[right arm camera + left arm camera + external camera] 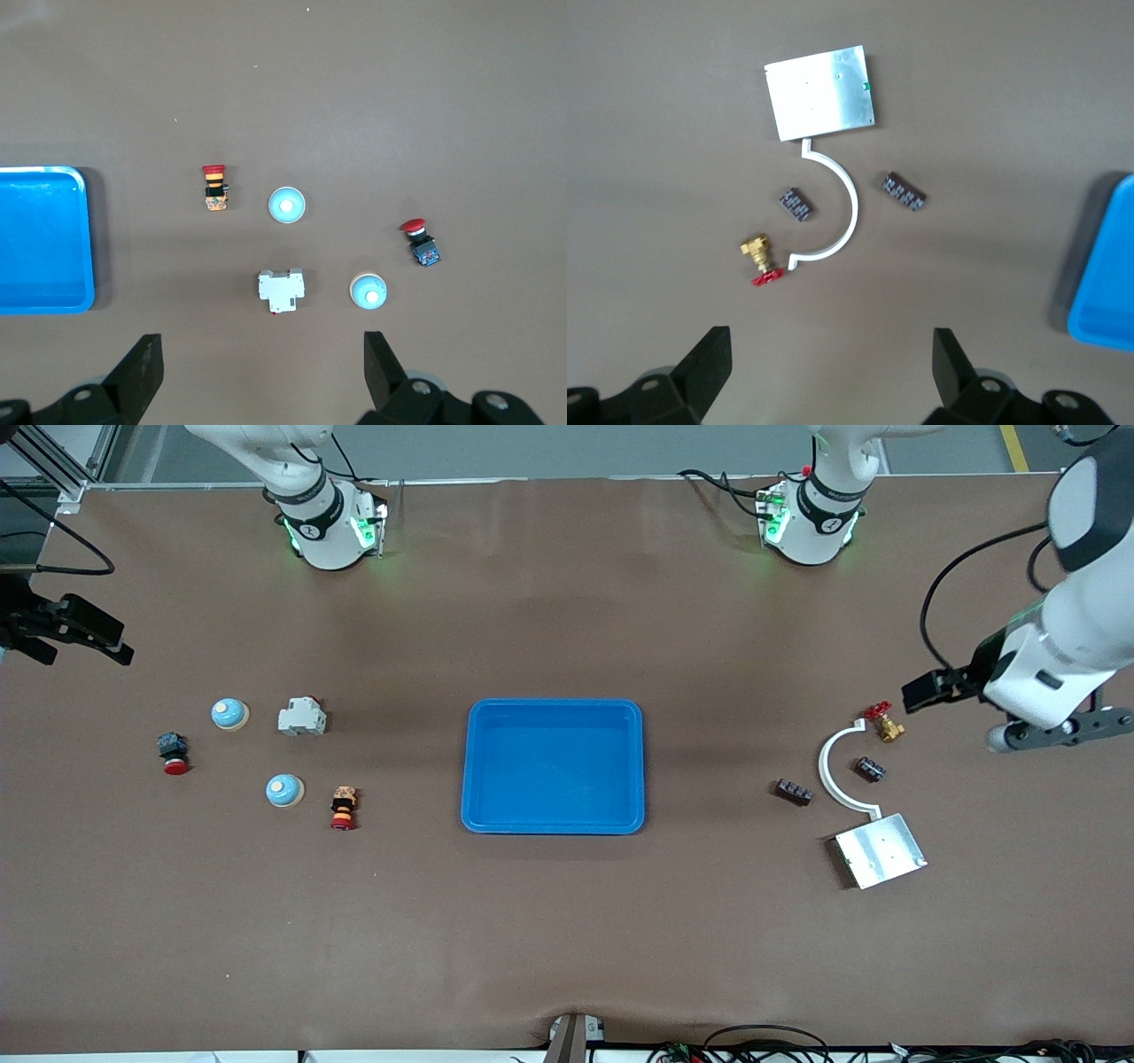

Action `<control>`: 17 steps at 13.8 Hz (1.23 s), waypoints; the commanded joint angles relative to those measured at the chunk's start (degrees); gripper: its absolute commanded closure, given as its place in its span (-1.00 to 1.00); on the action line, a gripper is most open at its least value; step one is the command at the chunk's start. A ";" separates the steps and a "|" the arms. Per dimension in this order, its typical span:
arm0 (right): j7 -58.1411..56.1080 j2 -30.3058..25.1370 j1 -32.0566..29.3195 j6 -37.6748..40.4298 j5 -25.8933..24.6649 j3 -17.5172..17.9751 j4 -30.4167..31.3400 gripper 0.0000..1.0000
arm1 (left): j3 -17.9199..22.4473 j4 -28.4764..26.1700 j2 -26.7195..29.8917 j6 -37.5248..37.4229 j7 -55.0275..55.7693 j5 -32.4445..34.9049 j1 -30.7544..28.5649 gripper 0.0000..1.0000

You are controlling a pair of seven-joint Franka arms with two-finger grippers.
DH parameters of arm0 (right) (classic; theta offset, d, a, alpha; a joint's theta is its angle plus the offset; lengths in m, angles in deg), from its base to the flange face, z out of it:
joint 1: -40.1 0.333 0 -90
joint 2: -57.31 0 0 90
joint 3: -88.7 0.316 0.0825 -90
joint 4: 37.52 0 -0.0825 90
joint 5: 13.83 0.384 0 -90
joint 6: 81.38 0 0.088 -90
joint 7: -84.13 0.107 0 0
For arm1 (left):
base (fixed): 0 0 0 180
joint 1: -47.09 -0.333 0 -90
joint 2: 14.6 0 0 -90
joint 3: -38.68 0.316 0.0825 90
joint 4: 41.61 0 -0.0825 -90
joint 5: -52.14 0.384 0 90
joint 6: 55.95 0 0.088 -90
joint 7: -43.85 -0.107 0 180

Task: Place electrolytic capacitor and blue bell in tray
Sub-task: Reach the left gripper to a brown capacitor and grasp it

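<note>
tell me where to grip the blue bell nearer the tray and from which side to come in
Come straight down from above with the right gripper, whose fingers are open. The blue bell sits upright as a low dome on a wider pale base, so probably close the fingers across the dome's lower sides, just above the base. The red-capped push button lies beside it, so line the fingers up to avoid that.

Brown bench (567, 921): blue tray (553, 817) mid; two blue bells (229, 713) (284, 790), white breaker (301, 717), two red-cap buttons (174, 753) (343, 807) twd right arm's end; metal plate (881, 850), white arc (833, 766), brass valve (884, 723), two dark parts (871, 769) (794, 792) twd left arm's.
</note>
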 commanded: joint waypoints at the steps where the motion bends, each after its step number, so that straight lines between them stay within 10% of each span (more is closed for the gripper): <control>1: -3.84 -1.24 -0.67 -0.14 0.38 0.41 1.03 -1.00 | -0.09 -8.59 1.34 8.05 5.40 0.74 -0.52 -1.00; 17: -3.33 -1.51 -1.72 -2.60 -0.67 -0.21 2.61 -1.00 | -0.44 -24.26 -20.98 53.25 50.24 -0.67 2.29 -0.79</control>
